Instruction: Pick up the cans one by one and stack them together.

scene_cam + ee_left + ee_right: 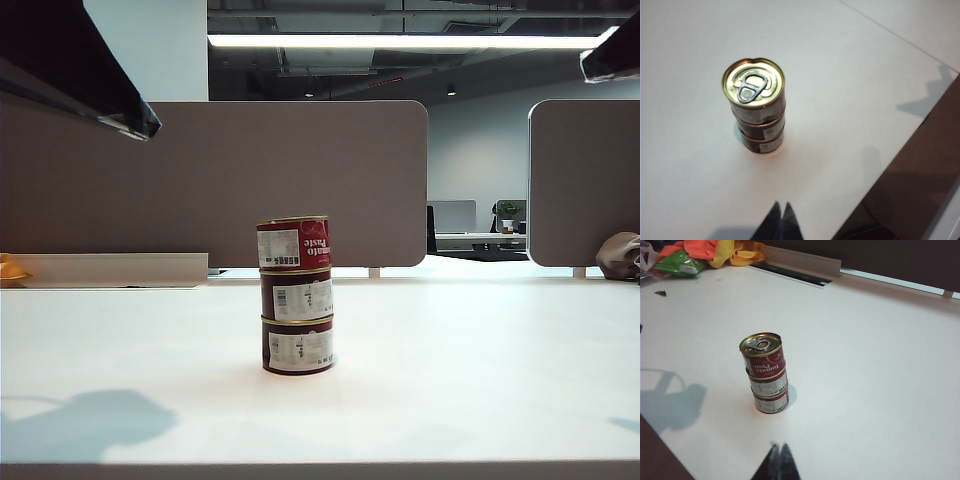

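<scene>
both end effectors hang pinched shut and empty, well clear of the finished stack of cans.

left end effector (781,220) has its tips pressed together with nothing between them, up and off to one side of the stack; right end effector (780,460) is the same, closed narrow and carrying nothing, off to the stack's other side. the stack stands mid-table (480,360): tomato paste can (293,243) on top, its label upside down, sitting on the middle maroon can (296,294), which rests on the bottom maroon can (298,346). rims line up closely, with only a slight offset, so the column looks steady. with all three cans up and both arms drawn well away from it, i'd judge the stacking done.
</scene>
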### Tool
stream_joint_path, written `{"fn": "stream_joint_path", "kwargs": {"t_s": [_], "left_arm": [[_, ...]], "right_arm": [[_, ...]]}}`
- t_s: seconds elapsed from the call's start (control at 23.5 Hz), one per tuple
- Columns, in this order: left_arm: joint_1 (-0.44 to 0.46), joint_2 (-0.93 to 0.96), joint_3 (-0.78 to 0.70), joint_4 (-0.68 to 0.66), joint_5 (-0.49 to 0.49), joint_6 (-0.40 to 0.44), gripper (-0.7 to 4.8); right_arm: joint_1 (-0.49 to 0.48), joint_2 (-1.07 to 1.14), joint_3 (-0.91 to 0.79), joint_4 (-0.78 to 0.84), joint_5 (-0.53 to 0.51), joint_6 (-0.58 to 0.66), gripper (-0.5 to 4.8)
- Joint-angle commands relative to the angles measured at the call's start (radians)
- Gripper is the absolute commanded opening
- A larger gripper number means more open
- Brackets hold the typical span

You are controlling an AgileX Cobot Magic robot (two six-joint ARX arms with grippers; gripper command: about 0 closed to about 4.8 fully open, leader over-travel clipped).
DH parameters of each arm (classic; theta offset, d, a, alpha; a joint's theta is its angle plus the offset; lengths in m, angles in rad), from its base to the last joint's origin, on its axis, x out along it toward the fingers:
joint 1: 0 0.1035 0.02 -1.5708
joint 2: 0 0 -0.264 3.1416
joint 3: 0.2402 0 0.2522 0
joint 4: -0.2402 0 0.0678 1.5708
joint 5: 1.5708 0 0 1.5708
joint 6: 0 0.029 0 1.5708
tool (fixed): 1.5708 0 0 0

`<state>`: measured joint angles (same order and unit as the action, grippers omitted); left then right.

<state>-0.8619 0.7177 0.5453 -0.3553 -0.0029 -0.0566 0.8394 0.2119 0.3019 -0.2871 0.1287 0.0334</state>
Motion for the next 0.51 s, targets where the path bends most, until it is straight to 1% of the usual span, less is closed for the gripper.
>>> {"fn": "stream_joint_path", "kwargs": {"t_s": [0.04,0.17,0.21,0.3,0.38,0.43,0.51], "left_arm": [[-0.013,-0.029,0.000,0.011,0.000,0.004,-0.03],[-0.012,-0.050,0.000,0.013,0.007,0.004,-0.03],[-0.011,-0.054,0.000,0.013,0.000,0.004,-0.03],[-0.005,-0.071,0.000,0.013,0.003,0.004,-0.03],[0.019,-0.078,0.000,0.013,0.042,0.004,-0.03],[0.036,-0.079,0.000,0.013,0.062,0.004,-0.03],[0.101,-0.084,0.000,0.013,0.095,0.004,-0.03]], "right_arm": [[-0.001,0.000,0.002,0.008,-0.004,0.003,-0.05],[-0.005,-0.002,0.002,-0.006,0.001,0.003,-0.05],[-0.024,-0.002,0.002,-0.007,-0.003,0.003,-0.05],[-0.087,0.000,0.002,-0.008,-0.035,0.003,-0.05],[-0.151,0.000,0.002,-0.008,-0.034,0.003,-0.05],[-0.180,0.000,0.002,-0.008,-0.034,0.003,-0.05],[-0.248,0.000,0.002,-0.008,-0.034,0.003,-0.05]]}}
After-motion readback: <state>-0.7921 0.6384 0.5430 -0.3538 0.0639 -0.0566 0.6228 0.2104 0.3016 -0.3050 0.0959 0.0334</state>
